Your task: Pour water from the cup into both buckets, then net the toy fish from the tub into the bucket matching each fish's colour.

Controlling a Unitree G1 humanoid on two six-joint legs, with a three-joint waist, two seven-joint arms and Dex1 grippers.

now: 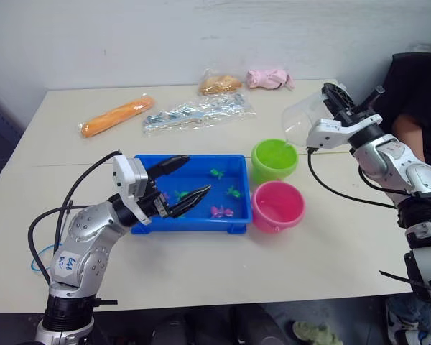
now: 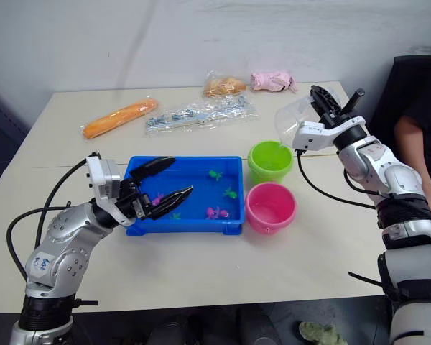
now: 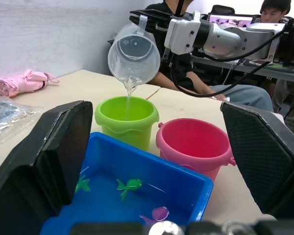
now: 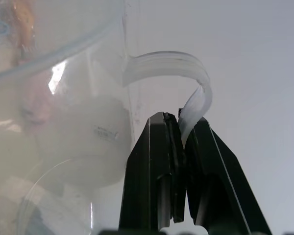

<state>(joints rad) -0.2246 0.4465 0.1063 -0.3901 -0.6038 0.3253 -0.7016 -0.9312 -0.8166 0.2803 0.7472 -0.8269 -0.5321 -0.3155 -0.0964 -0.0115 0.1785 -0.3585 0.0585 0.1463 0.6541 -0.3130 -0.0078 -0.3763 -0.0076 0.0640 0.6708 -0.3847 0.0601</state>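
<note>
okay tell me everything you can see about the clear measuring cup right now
The cup is clear, colourless plastic, round, with a pouring spout and a looped side handle. The right end effector is shut on that handle, holding the cup in the air, touching nothing else. It is tipped steeply, spout down, above the lime green bucket. A thin stream of water runs from the spout into that bucket. It hangs beyond the blue tub, on the robot's right side.

Bare table (image 1: 223, 266) before the tub (image 1: 190, 224); buckets (image 1: 275, 159) crowding its right side.
</note>
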